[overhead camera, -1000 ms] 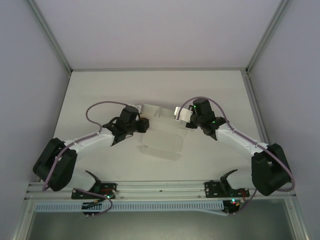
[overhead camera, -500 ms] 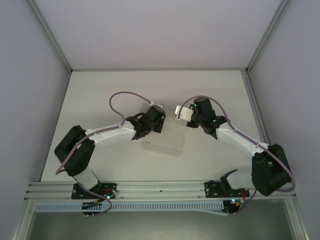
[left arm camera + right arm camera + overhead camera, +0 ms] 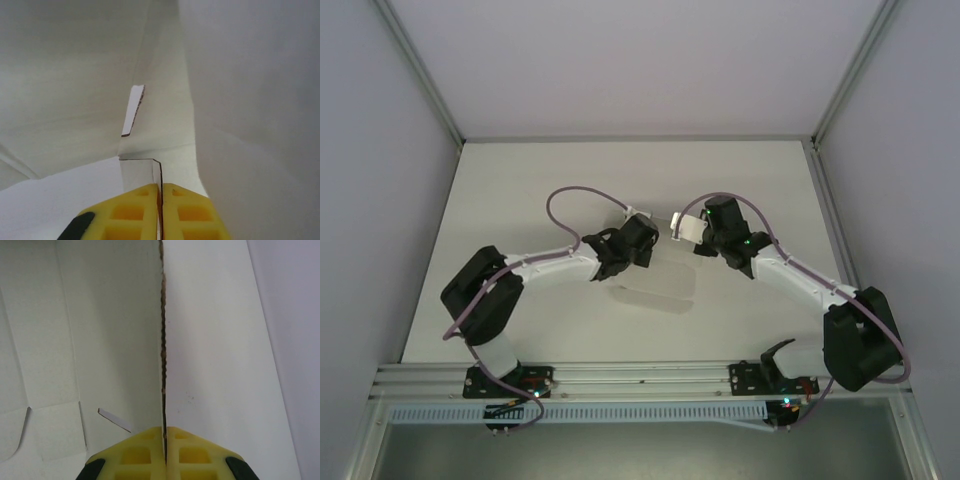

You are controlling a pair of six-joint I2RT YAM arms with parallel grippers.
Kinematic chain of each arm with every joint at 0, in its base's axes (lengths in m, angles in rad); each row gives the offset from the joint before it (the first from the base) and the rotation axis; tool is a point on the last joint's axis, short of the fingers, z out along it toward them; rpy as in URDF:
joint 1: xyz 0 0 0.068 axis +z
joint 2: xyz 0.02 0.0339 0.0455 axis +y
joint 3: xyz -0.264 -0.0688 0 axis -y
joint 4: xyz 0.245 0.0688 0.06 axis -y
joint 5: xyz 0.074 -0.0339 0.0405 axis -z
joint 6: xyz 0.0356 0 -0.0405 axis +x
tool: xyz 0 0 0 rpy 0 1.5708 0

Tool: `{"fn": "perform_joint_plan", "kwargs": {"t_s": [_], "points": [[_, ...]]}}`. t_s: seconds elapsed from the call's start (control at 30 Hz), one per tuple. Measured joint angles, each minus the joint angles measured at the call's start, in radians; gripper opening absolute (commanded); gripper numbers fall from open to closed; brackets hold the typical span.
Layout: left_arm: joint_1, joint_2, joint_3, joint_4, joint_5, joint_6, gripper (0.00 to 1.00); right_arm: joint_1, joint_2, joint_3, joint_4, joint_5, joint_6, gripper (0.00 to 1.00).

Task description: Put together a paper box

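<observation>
Your paper box [image 3: 650,285] sits mid-way across the table [image 3: 520,190], half folded. From overhead it's white-on-white mush, with the near panel running roughly left-right. The wrist cams give you the real detail. Your left gripper [image 3: 160,192] is nearly shut on a small tab of the box, with a slit [image 3: 133,110] just above it. Your right gripper [image 3: 164,432] pinches a raw panel edge that runs straight away from the fingers.

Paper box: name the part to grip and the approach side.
Pinch a free panel edge of the paper box, edge-on, coming from its left or right end. It is thin sheet with raised walls, so flat faces give no purchase; left hand is nearly shut and right hand is shut on such edges.
</observation>
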Motion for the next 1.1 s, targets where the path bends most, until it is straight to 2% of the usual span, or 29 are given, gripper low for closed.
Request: {"fn": "perform_joint_plan", "kwargs": {"t_s": [0.13,0.23,0.33,0.47,0.6,0.83,0.97,1.1], "points": [[0.045,-0.082,-0.095,0.065,0.086,-0.027,0.41,0.018,0.001,-0.006,0.023,0.012,-0.013,0.00],[0.069,-0.206,-0.164,0.071,0.130,-0.023,0.73,0.029,0.005,-0.019,0.081,0.038,-0.035,0.00],[0.087,-0.348,-0.209,0.061,0.157,-0.025,0.98,0.034,0.026,-0.031,0.125,0.067,-0.061,0.00],[0.154,-0.501,-0.239,0.021,0.178,-0.029,1.00,0.042,0.068,-0.042,0.178,0.108,-0.087,0.00],[0.298,-0.554,-0.243,-0.033,0.189,-0.053,1.00,0.066,0.083,-0.104,0.297,0.157,-0.143,0.00],[0.496,-0.539,-0.305,-0.050,0.218,-0.087,1.00,0.093,0.114,-0.201,0.507,0.217,-0.250,0.00],[0.604,-0.473,-0.309,-0.028,0.241,-0.105,1.00,0.097,0.166,-0.261,0.685,0.257,-0.315,0.00],[0.653,-0.380,-0.298,0.024,0.282,-0.103,1.00,0.100,0.245,-0.315,0.874,0.298,-0.373,0.00]]}}
